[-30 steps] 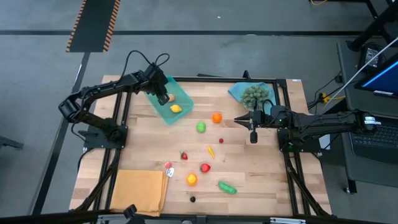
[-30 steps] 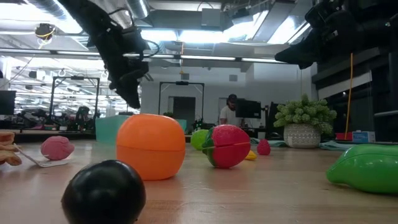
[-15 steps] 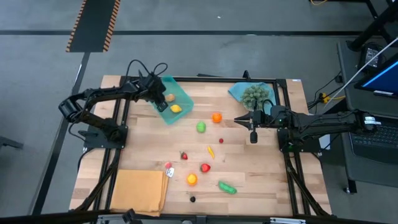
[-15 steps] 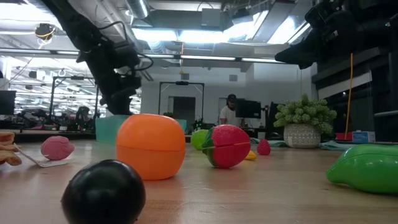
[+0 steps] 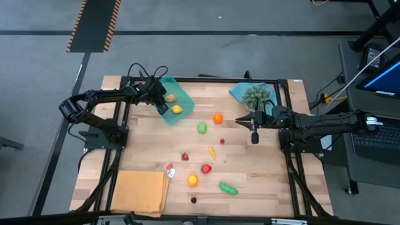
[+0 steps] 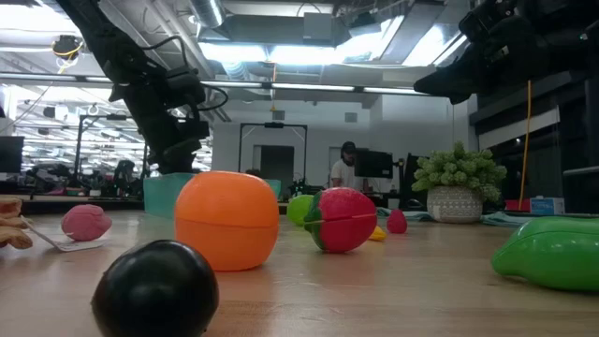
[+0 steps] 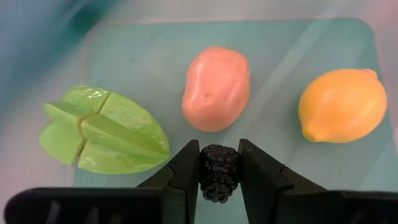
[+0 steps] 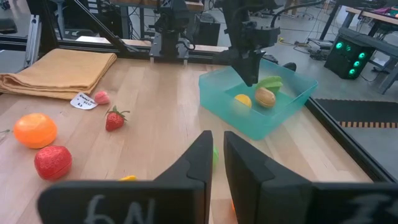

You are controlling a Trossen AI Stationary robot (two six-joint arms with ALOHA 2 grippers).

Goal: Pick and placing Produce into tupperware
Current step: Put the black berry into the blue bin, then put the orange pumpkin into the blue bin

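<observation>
Three pieces already lie in the tupperware (image 5: 177, 99), and the left gripper (image 7: 219, 167), lowered into it, pinches a dark berry (image 7: 218, 172), while roughly nine pieces wait on the table (image 5: 262, 169) and the right gripper (image 5: 239, 120) hovers closed and empty.

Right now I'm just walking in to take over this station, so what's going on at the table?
The left gripper hangs inside the teal tupperware, shut on a dark berry. A green star fruit, a pinkish piece and a lemon already lie in the tray. The right gripper waits shut above the table's right side. More produce lies scattered on the wood.
</observation>
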